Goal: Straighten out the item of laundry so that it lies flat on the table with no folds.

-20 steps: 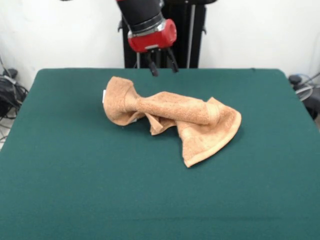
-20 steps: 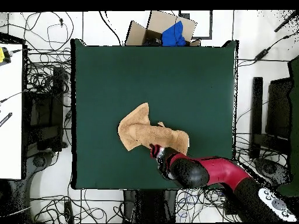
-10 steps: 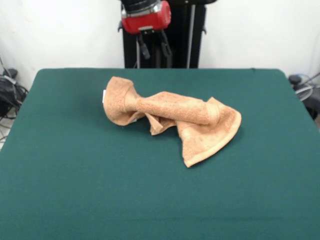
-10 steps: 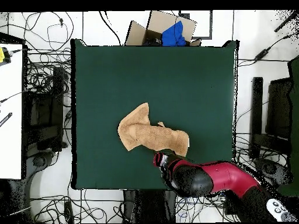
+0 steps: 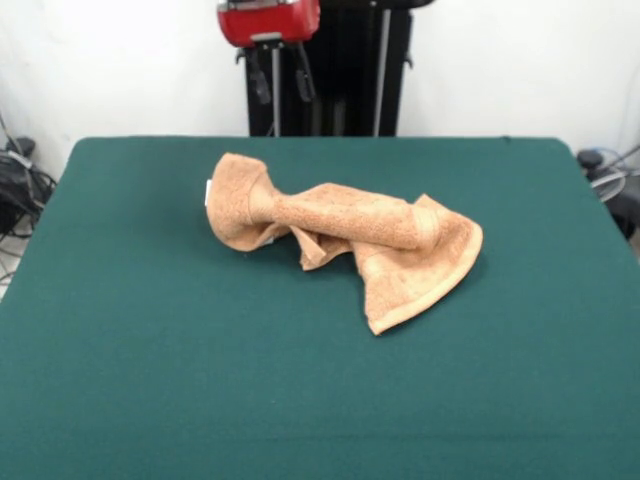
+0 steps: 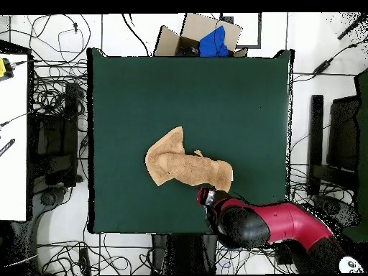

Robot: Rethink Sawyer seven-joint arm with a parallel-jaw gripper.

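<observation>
towel twisted, gripper raised and empty
our gripper hangs with fingers apart; we should pinch one free hemmed corner of the towel and pull outward across the table.

A glossy red arm with a black joint section, lower right of the overhead frame. At the front view's top edge, its red wrist housing carries a silver band and a gripper with two thin black fingers.
</observation>
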